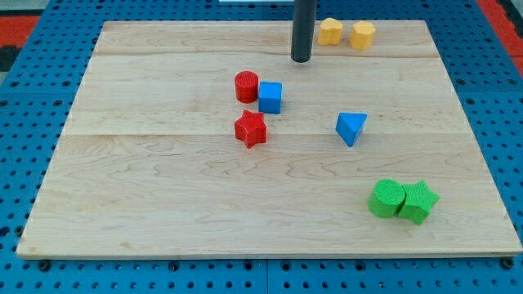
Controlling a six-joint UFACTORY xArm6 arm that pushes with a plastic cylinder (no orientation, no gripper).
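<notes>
My tip (301,59) rests on the wooden board (147,188) near the view's top, touching no block. Closest to it is a yellow block (330,32), just up and to the right, with a second yellow block (364,35) beside that one. Below and left of the tip, a red cylinder (246,86) touches a blue cube (270,97). A red star (251,129) lies just under that pair. A blue triangle (350,127) sits right of centre.
A green cylinder (386,199) and a green star (417,202) sit touching at the view's lower right. A blue perforated table (33,269) surrounds the board on all sides.
</notes>
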